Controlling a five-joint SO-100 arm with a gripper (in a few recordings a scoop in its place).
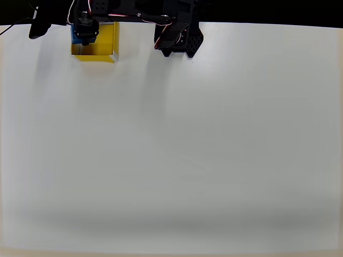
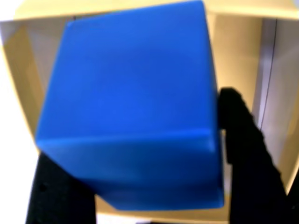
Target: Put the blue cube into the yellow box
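1. The jaws are clenched on the blue cube point(image 2: 131, 107); in the wrist view a black finger point(image 2: 240, 154) presses its right face and another sits at its lower left, with the cube tilted between them.
2. The cube hangs over the yellow box point(image 1: 104, 45), whose pale walls frame it on all sides in the wrist view. So the box lies straight below the jaws, and the coming move looks like a plain release or a short drop. Whether the cube touches the floor I cannot tell.
3. In the overhead view the gripper point(image 1: 86, 33) sits over the box's left part, at the far left of the white counter point(image 1: 171, 150).
4. The arm reaches leftward along the far edge from its base point(image 1: 179, 40).
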